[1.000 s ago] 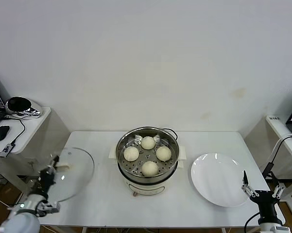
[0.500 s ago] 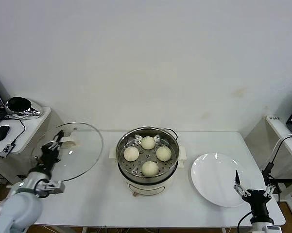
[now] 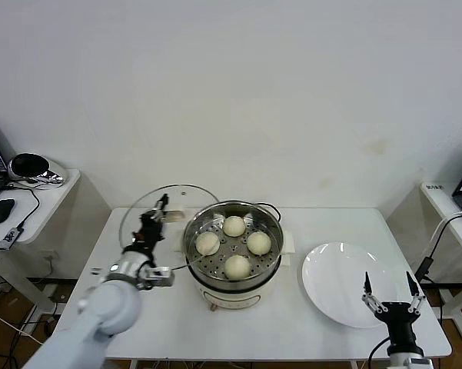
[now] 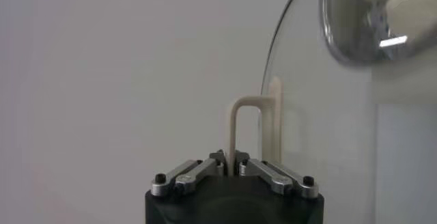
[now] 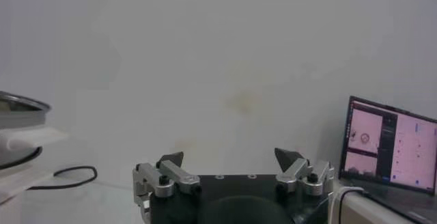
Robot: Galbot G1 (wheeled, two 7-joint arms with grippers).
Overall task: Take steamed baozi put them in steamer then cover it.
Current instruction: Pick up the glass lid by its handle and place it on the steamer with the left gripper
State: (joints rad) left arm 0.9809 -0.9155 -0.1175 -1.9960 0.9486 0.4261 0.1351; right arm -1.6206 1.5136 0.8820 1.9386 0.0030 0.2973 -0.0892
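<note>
A: We're tagging this as the covering step. All four round cream-white steamed buns (image 3: pixel 233 244) are sitting on the perforated tray inside the shiny round stainless-steel steamer pot on its white base (image 3: pixel 233 257), centre of the head view, slightly below the middle.

B: Agreed. The left gripper (image 3: pixel 151 228) is pinching shut on the cream loop handle (image 4: pixel 240 130) of the round clear glass lid (image 3: pixel 163 225), holding it in the air just left of the pot, the lid's near edge overlapping the pot rim in the picture.

A: Lid orientation? We're reading it as fairly level, not on edge, its face turned mostly down. No long axis, it's a disc; the handle loop is sticking out toward the gripper.

B: Same here. Next move, we're judging, calls for keeping the lid level, centring it over the rim, lowering it, then releasing.

A: Right gripper (image 3: pixel 387 291) is parked at lower right of the head view, fingers spread wide, holding nothing, just beside the flat round white plate (image 3: pixel 337 281).

B: Plate's bare. The white table (image 3: pixel 307 330) is carrying everything.
</note>
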